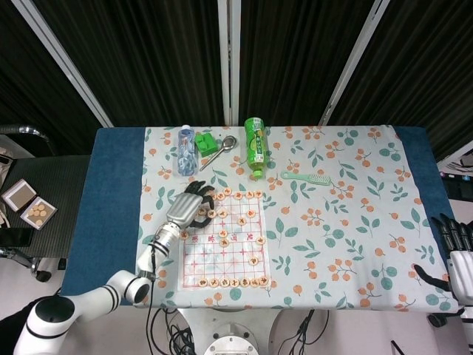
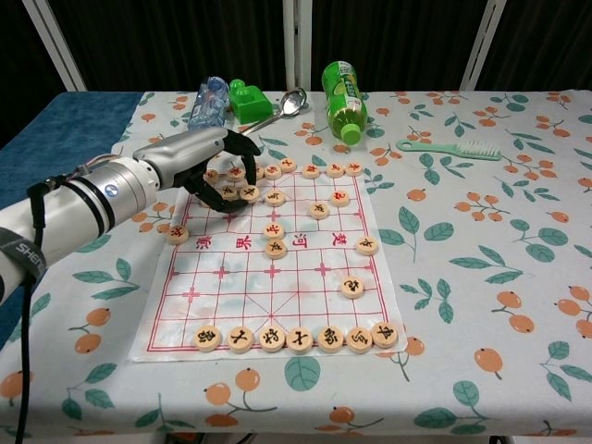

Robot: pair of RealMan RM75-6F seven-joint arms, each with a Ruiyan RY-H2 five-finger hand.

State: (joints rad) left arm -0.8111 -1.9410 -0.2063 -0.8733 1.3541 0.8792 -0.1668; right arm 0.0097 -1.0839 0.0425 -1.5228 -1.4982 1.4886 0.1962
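Observation:
A paper chess board [image 2: 277, 268] [image 1: 222, 244] lies on the floral tablecloth, with round wooden pieces in a near row [image 2: 296, 338], a far row and scattered between. My left hand [image 2: 208, 162] [image 1: 188, 207] hovers over the board's far-left corner. Its fingers curl down over the pieces there. One piece [image 2: 250, 192] lies flat on the board between the thumb and the fingertips; whether they pinch it does not show. My right hand [image 1: 458, 255] hangs off the table's near-right corner, fingers apart and empty.
Along the far side lie a clear bottle [image 2: 208, 97], a green block [image 2: 245, 100], a spoon [image 2: 277, 109], a green bottle [image 2: 342, 97] and a green brush [image 2: 450, 148]. One piece [image 2: 176, 233] sits at the board's left edge.

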